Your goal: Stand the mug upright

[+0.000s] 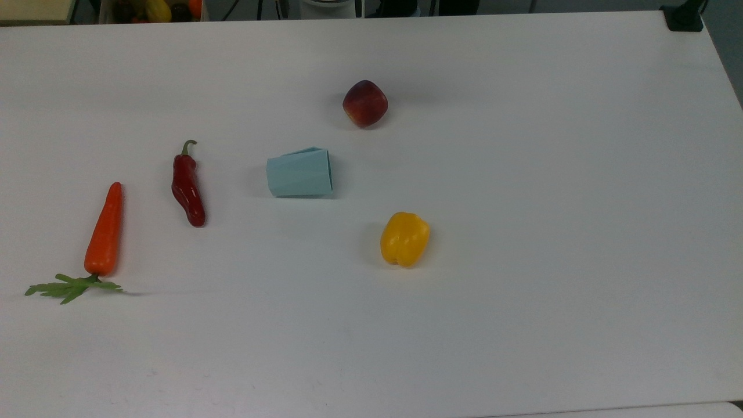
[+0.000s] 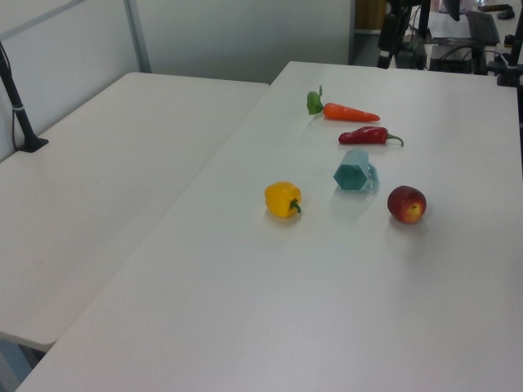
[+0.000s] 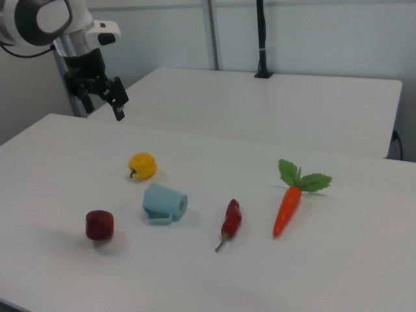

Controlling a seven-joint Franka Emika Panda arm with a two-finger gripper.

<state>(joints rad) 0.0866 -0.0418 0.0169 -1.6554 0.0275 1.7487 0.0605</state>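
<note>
Though untouched, mug point(image 1: 299, 172) sideways.

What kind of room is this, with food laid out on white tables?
Probably a robotics lab: a robot arm's gripper hangs above a bare white table, and a tipped mug lies among toy-like produce such as a carrot.

Table point(image 1: 522, 261) top: smooth matt white laminate look, faint scuffs near the top view's bottom left. Mug point(image 1: 299, 172) reads as matt pale blue-green plastic with flat facets; yellow pepper point(image 1: 404, 238), red chilli point(image 1: 187, 187), carrot point(image 1: 105, 230) and apple point(image 1: 364, 103) all look like smooth moulded plastic, slight sheen, the chilli glossiest. In the right view, arm point(image 3: 49, 19) shell is glossy white plastic, gripper point(image 3: 117, 105) matt black.
</note>
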